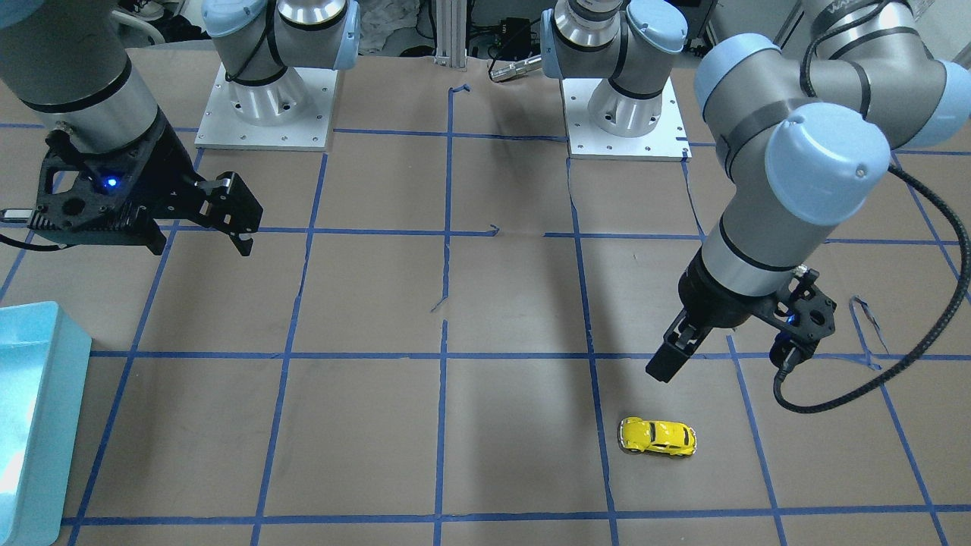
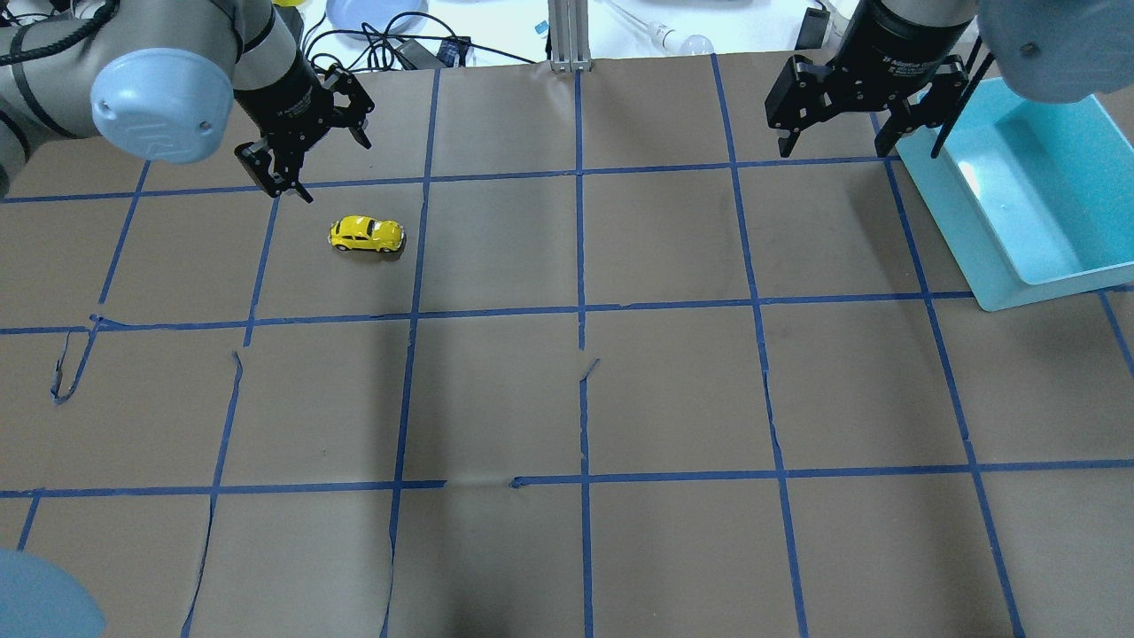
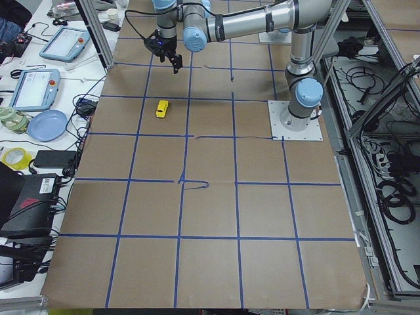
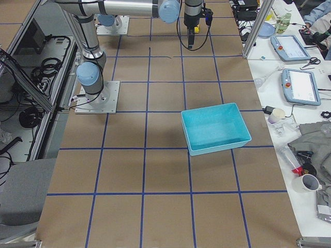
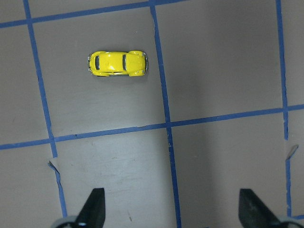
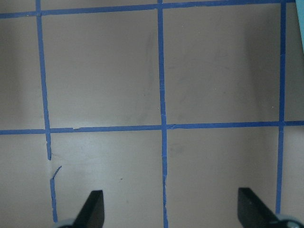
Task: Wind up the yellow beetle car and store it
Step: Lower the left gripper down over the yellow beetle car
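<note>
The yellow beetle car stands on its wheels on the brown paper, on the robot's left side of the table; it also shows in the front view, the left side view and the left wrist view. My left gripper is open and empty. It hovers above the table just beyond the car and apart from it, and shows in the front view and its wrist view. My right gripper is open and empty, high beside the light-blue bin, with only bare paper in its wrist view.
The light-blue bin sits at the table's right end with nothing showing inside it. Blue tape lines grid the brown paper. The two arm bases stand at the robot's edge. Cables, a plate and tablets lie beyond the far edge.
</note>
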Controlling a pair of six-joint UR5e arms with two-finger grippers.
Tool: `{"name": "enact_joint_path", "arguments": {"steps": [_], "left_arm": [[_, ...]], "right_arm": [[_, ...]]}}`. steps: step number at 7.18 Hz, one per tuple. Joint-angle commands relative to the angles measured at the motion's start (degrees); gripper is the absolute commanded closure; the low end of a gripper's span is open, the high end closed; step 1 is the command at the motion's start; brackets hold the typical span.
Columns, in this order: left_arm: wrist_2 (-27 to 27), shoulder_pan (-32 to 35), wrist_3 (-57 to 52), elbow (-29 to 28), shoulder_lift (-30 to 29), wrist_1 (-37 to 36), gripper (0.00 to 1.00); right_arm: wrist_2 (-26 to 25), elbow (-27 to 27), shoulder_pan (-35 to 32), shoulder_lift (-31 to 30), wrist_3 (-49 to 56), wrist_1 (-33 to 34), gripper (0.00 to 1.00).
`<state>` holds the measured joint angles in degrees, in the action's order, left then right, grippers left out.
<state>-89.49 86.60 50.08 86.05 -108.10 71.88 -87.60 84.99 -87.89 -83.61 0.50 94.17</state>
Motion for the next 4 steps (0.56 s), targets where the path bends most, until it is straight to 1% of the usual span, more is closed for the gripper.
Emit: {"name": "enact_joint_path", "arguments": {"steps": [1, 2, 4], "left_arm": [[0.54, -1.61, 12.97, -0.09, -4.39, -2.18, 0.0], [0.64, -1.7, 17.46, -0.09, -6.67, -2.18, 0.0], [0.81, -1.79, 22.76, -0.09, -11.59, -7.16, 0.0]], "right_arm": [[0.15, 0.17, 0.0, 0.02, -0.06, -0.04, 0.0], [0.32, 0.61, -0.09, -0.24, -0.06, -0.04, 0.0], [0.68, 1.49, -0.09, -0.51, -0.06, 0.05, 0.0]]}}
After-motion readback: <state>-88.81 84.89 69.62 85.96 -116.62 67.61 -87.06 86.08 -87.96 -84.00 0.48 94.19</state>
